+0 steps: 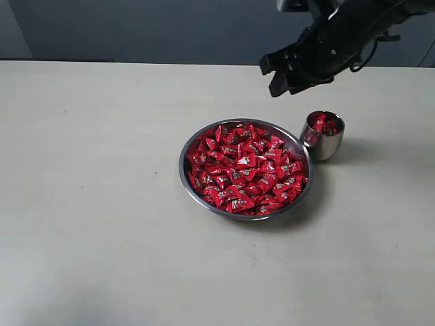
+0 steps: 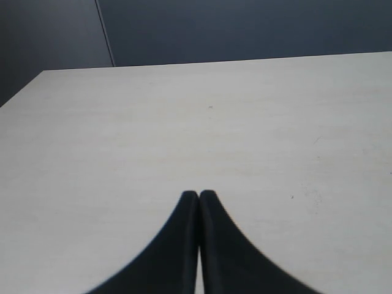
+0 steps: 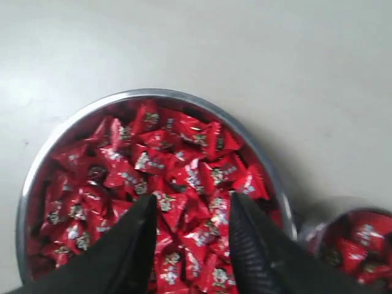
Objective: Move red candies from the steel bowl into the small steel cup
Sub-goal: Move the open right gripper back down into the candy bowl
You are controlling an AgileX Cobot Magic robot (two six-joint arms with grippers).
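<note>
While right jaws hang spread, red candies (image 3: pixel 184 165) below.

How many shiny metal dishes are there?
2: the steel bowl of red candies in the middle, and the small steel cup beside its right rim. None seem hidden.

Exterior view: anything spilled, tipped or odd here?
Nothing stands out. The shiny red-wrapped candies all lie inside the wide shallow steel bowl or the small cylindrical steel cup; both stand upright, and no candy lies on the pale table.
</note>
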